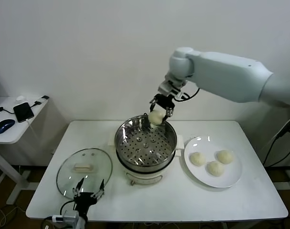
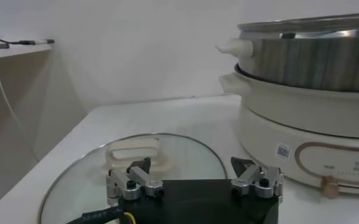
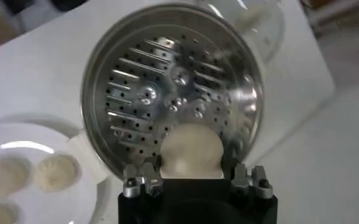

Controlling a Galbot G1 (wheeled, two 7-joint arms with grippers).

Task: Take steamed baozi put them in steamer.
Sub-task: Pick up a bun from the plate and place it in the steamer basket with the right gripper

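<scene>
My right gripper (image 1: 160, 110) is shut on one cream-white baozi (image 1: 156, 117) and holds it just above the far rim of the steamer (image 1: 121, 136). In the right wrist view the baozi (image 3: 191, 149) sits between the fingers of my right gripper (image 3: 191, 165), over the edge of the perforated tray of the steamer (image 3: 94, 67). Three more baozi (image 1: 198, 159) (image 1: 225, 156) (image 1: 215, 168) lie on the white plate (image 1: 230, 180) to the right of the steamer. My left gripper (image 1: 89, 187) rests open and empty at the table's front left, by the glass lid.
A round glass lid (image 1: 84, 171) with a white handle lies flat to the left of the steamer; in the left wrist view it (image 2: 185, 152) is under my left gripper (image 2: 191, 167), and the steamer's wall (image 2: 313, 61) stands close beside. A side table with a phone (image 1: 23, 111) stands at far left.
</scene>
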